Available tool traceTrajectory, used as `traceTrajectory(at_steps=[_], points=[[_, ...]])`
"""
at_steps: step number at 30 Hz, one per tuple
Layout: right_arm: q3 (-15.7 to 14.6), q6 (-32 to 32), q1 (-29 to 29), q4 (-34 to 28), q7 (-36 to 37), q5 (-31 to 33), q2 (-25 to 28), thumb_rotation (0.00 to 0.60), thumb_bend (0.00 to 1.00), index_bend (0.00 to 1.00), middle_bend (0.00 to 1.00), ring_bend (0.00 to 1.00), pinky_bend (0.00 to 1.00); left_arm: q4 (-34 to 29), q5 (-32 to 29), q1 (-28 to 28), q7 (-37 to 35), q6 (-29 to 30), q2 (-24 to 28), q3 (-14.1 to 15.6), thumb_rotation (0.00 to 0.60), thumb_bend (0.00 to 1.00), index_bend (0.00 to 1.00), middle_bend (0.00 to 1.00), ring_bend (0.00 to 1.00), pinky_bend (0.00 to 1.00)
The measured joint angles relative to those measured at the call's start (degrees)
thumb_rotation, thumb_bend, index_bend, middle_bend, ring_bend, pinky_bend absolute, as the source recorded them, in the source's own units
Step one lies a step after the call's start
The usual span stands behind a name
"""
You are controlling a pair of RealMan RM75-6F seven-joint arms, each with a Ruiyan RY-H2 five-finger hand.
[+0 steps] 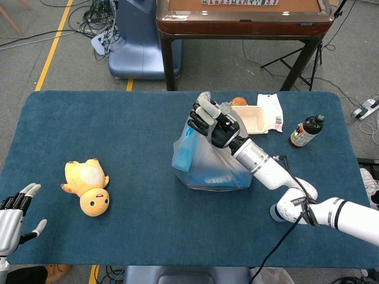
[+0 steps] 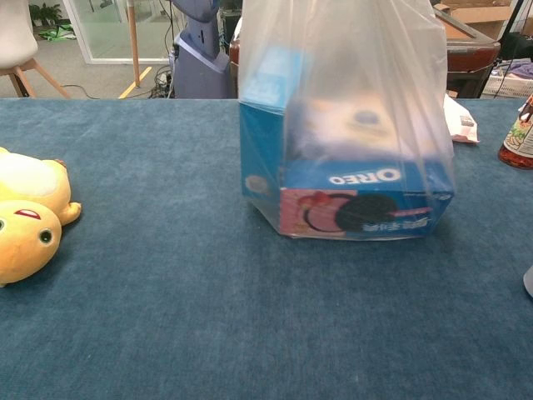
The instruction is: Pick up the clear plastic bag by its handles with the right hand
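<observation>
The clear plastic bag (image 1: 207, 165) hangs in the middle of the blue table (image 1: 118, 136), holding blue cookie boxes. In the chest view the bag (image 2: 350, 125) is stretched upward and its bottom sits just above the cloth. My right hand (image 1: 212, 121) grips the bunched handles at the top of the bag; it lies above the frame in the chest view. My left hand (image 1: 13, 214) stays at the near left corner of the table, fingers spread and holding nothing.
A yellow plush toy (image 1: 87, 186) lies at the left. Behind the bag are a beige food tray (image 1: 256, 118), a white packet (image 1: 271, 111) and a dark bottle (image 1: 305, 131). A wooden table (image 1: 243, 18) stands beyond the far edge.
</observation>
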Motion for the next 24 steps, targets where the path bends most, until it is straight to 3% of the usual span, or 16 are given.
traceTrajectory(at_steps=[24], points=[[13.9, -7.1, 2.1, -6.4, -12.0, 11.2, 4.7, 0.6, 0.45, 0.82, 0.87, 0.9, 0.99, 0.4, -1.3, -0.4, 0.4, -0.6, -0.5, -0.5, 0.6, 0.21, 0.15, 0.16, 0.21, 0.22]])
